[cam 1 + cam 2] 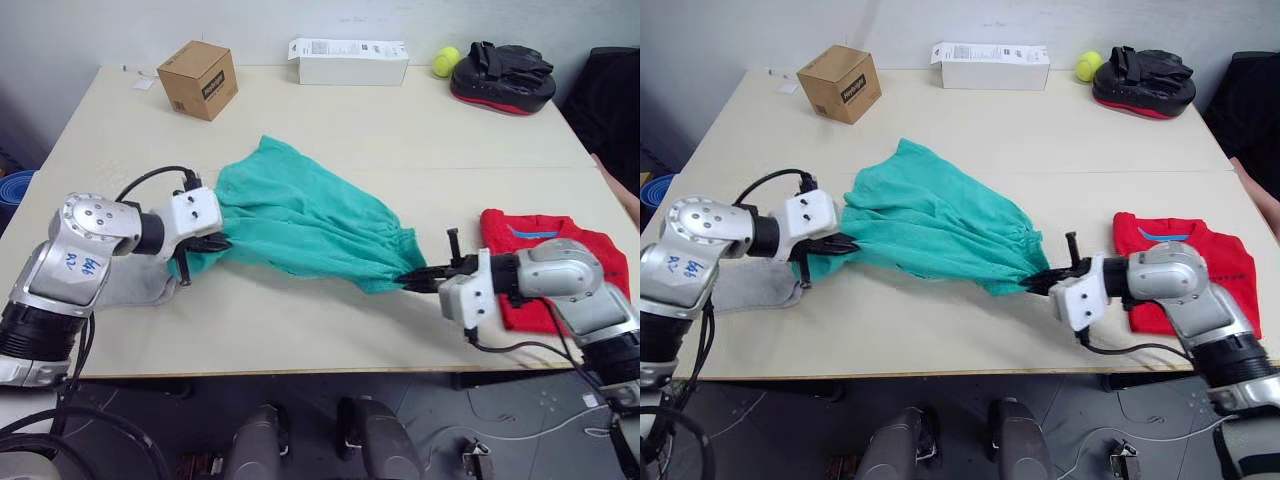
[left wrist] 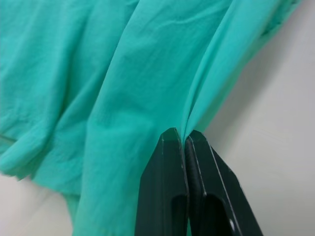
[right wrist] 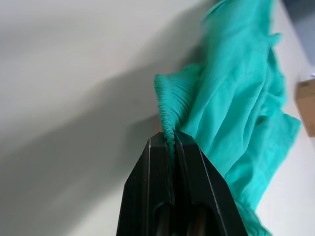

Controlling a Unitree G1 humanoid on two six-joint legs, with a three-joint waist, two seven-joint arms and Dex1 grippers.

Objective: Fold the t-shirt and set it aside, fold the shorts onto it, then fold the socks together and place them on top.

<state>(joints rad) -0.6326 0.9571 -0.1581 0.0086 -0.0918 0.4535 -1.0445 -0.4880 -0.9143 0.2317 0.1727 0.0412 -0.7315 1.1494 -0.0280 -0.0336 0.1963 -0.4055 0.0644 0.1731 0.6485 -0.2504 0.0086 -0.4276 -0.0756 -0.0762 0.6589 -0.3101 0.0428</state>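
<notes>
Pinching a fold of the teal shorts (image 1: 300,225) between closed fingers, the left gripper (image 2: 184,140) is holding the cloth at centre left of the frame, while the right gripper (image 3: 170,140) is clamping the gathered waistband at centre right. The shorts are sagging between them over the table (image 1: 400,130), with the red t-shirt (image 1: 545,245) lying at right and a grey sock (image 1: 135,285) at lower left.

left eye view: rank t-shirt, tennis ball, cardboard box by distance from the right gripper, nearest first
1. t-shirt: folded on the table right beside the right gripper, on the robot's right.
2. tennis ball: far edge, right of centre.
3. cardboard box: far-left corner, across the shorts.
</notes>
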